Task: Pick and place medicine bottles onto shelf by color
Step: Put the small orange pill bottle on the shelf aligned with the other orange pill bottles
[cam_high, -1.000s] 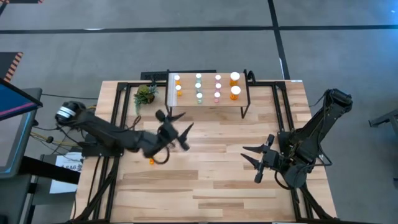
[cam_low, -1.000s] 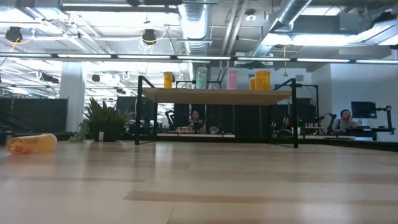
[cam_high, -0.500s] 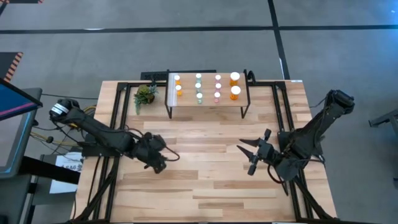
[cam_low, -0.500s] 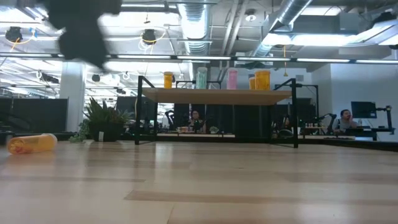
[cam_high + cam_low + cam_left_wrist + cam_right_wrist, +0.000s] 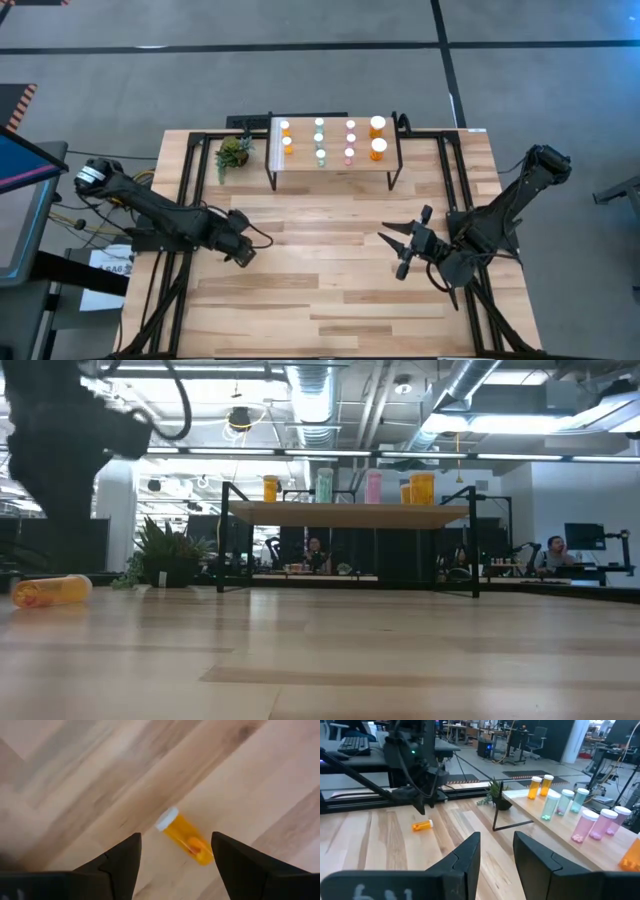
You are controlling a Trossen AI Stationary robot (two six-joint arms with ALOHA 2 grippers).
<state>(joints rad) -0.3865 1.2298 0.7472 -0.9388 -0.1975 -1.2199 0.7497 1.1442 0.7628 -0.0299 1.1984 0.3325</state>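
Since the earlier frame, left gripper (image 5: 172,855) is hovering, jaws apart, over the fallen orange bottle (image 5: 184,836). Right gripper (image 5: 404,250) is waiting, partly open and empty. Ten bottles are standing on the shelf (image 5: 365,166); one is remaining.

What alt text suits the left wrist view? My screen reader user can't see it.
An orange medicine bottle with a white cap lies on its side on the wooden table, framed between the open fingers of the left gripper above it.

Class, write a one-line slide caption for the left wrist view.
Left gripper open above an orange bottle lying on its side on the wooden table.
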